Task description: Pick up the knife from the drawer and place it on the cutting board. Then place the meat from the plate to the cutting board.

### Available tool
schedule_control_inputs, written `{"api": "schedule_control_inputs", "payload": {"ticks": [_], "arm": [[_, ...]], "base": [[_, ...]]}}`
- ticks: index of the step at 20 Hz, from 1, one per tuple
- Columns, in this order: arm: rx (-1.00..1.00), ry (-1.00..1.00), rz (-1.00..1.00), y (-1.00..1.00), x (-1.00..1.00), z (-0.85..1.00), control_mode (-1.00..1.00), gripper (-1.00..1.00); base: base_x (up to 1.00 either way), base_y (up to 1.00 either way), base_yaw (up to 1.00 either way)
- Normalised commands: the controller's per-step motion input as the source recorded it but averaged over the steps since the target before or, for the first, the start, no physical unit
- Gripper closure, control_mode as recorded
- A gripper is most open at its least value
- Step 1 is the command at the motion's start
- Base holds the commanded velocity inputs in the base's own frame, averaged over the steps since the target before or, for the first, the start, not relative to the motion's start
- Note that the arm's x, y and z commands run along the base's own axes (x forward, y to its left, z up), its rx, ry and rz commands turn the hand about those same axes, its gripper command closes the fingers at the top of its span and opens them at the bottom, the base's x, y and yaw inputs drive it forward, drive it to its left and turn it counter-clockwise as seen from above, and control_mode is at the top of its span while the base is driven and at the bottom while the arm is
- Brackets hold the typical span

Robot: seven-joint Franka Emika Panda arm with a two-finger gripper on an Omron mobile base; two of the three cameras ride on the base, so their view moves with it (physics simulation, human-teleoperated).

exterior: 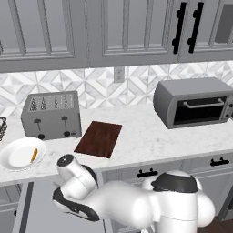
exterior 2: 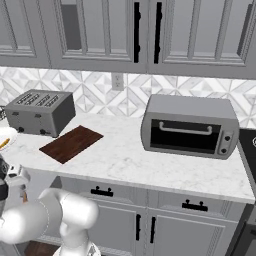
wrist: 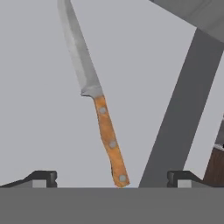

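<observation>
Hand view shows the small tan-handled, grey-bladed kitchen knife [wrist: 99,107] lying flat on the grey drawer floor [wrist: 39,113], between the spread-open, empty jaws of the gripper [wrist: 111,177], which should lower squarely over the handle, then close.

You are driving a glossy white arm [exterior: 136,205] built of fat, rounded link shells, with dark, near-black bands and caps at its joints. On the left base view you see a black collar atop the big rounded shoulder shell, and a round grey-and-black end cap on the forward link. Your gripper [wrist: 111,177] ends in two small dark fingertips [wrist: 43,177] with lighter grey faces.
</observation>
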Motion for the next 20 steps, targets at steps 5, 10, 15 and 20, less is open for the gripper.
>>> {"api": "schedule_control_inputs", "payload": {"ticks": [5,10,15,20], "arm": [[0.0,0.07,0.05,0.01,0.15,-0.35,-1.0,-1.0],[0.0,0.11,0.11,0.03,0.01,-0.46,-1.0,-1.0],[0.0,0.09,0.11,0.0,0.1,-0.37,-1.0,-1.0],[0.0,0.07,0.1,0.0,0.14,-0.12,-1.0,-1.0]], "base": [[0.0,0.0,0.0],[0.0,0.0,0.0],[0.0,0.0,0.0],[0.0,0.0,0.0]]}}
